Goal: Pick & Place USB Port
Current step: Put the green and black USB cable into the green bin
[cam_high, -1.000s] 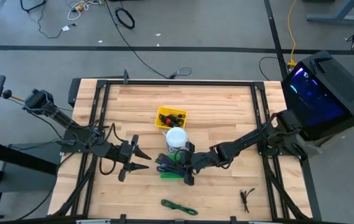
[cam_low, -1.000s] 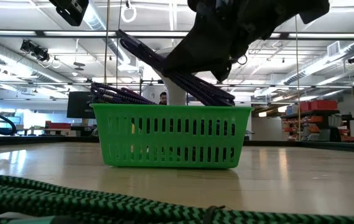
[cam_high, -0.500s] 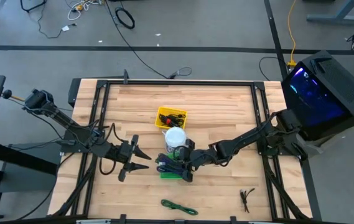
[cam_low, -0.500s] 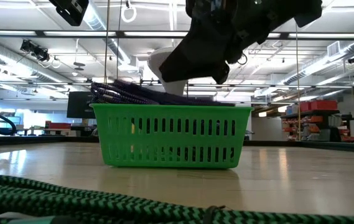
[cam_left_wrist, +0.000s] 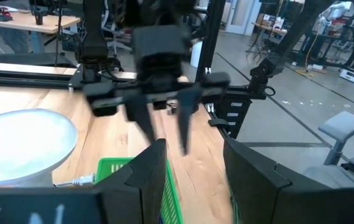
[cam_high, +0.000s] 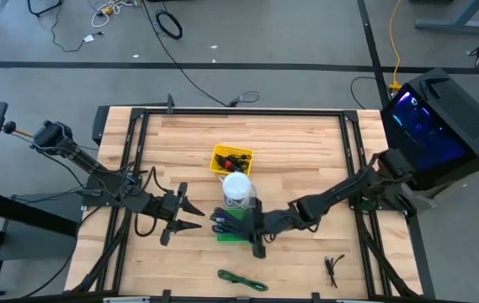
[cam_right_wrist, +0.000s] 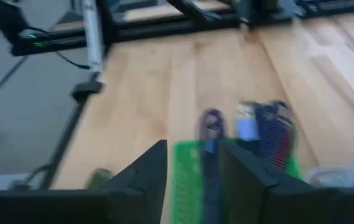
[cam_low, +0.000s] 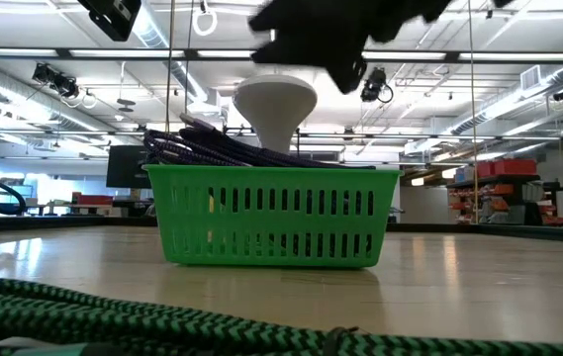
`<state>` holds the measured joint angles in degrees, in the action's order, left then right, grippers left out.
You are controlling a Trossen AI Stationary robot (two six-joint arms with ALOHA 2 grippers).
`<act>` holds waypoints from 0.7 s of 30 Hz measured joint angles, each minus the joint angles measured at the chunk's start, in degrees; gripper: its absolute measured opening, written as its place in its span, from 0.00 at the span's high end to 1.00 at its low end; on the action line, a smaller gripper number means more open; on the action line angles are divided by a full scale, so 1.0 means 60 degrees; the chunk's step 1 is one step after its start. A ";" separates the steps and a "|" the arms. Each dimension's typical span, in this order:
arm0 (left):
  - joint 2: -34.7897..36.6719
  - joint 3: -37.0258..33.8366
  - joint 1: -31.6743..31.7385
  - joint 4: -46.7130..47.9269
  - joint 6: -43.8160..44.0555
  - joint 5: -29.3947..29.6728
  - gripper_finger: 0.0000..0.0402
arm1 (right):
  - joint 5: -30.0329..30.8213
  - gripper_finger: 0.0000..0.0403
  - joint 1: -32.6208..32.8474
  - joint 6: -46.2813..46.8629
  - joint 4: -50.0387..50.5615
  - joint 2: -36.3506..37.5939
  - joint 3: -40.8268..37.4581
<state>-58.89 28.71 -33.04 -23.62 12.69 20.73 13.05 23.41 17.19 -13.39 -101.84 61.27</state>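
The USB port (cam_high: 232,157) is lying in a small yellow bin (cam_high: 219,152) at the middle of the bench (cam_high: 306,143), toward its far side. It is showing as coiled black cables with one red piece, too small to count or to tell apart.

Just near of the bin, a single white cup (cam_high: 237,188) is standing upright, and directly near of that a single green slotted basket (cam_high: 226,236) is sitting. It is holding a heap of purple straps (cam_high: 225,223) that are spilling over its rim. The cup and basket are standing between the bin and the bench's near edge.

The right end effector (cam_left_wrist: 167,146) is hanging over the right end of the basket, its two fingers pointing left and partly down, spread apart and gripping nothing. It is well apart from the yellow bin, with the cup between them.

The left end effector (cam_high: 199,216) is hovering just left of the basket. Its fingers are splayed wide, pointing right, and it is empty.

One green braided rope (cam_high: 242,279) is lying at the near edge of the bench. One small bunch of thin dark wire ties (cam_high: 333,268) is resting toward the near right corner. Both are well clear of the arms.
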 joint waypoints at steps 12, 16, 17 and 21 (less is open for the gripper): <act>0.0004 0.0004 0.0003 0.0209 0.0022 0.0000 0.59 | -0.0108 0.67 0.2001 0.1165 0.0477 -0.0017 0.0731; 0.0004 0.0004 0.0003 0.0205 0.0028 0.0004 0.59 | 0.0013 0.66 0.2828 0.1611 0.0378 -0.0444 0.1518; 0.0004 0.0004 0.0004 0.0201 0.0029 0.0004 0.59 | 0.0078 0.66 0.3002 0.1561 0.0472 -0.0646 0.1804; 0.0004 0.0004 0.0000 0.0194 0.0101 0.0004 0.59 | 0.0211 0.66 0.3337 0.1501 0.1580 -0.1643 0.3227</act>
<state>-58.87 28.73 -33.04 -22.46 13.29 20.75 14.31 43.43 26.20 -3.91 -111.70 80.63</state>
